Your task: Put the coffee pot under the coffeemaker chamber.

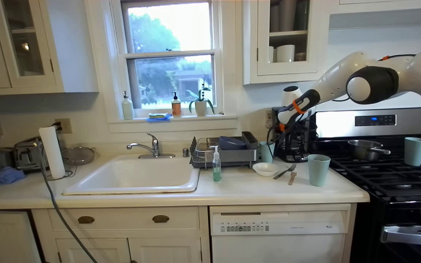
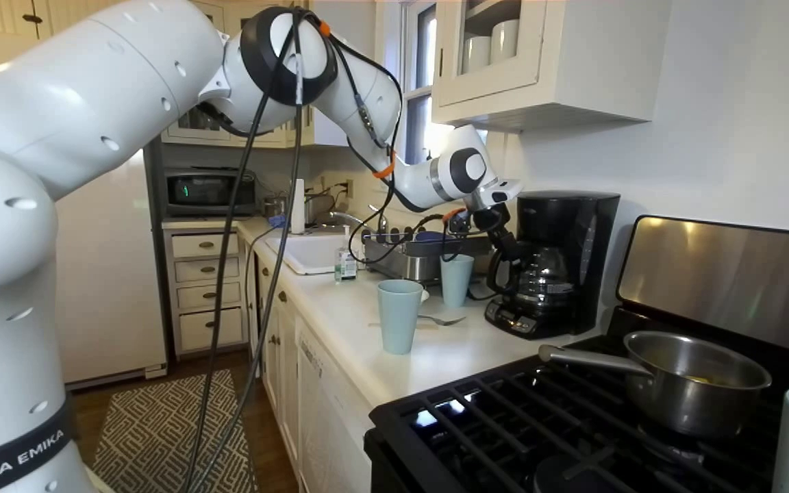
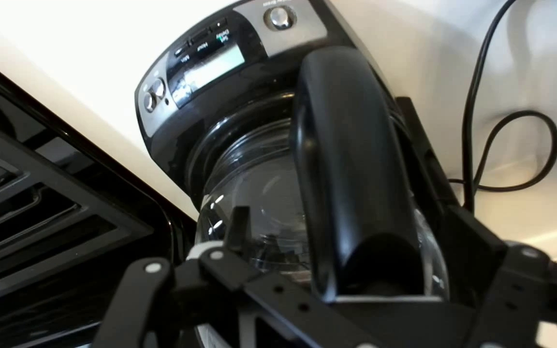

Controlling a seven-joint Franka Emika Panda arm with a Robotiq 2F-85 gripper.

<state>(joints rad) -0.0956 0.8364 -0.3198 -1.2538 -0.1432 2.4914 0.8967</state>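
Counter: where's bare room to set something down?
Bare: the counter's front strip between its pump bottle and the front green cup, and the patch between that cup, the coffeemaker and the stove. Crowded: the back, where dish rack, rear cup and coffeemaker stand close, the open gripper at the coffee pot.

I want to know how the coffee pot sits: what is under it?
The coffeemaker's base shows below the pot. The spot directly beneath the pot is covered, so I cannot tell whether it rests flat.
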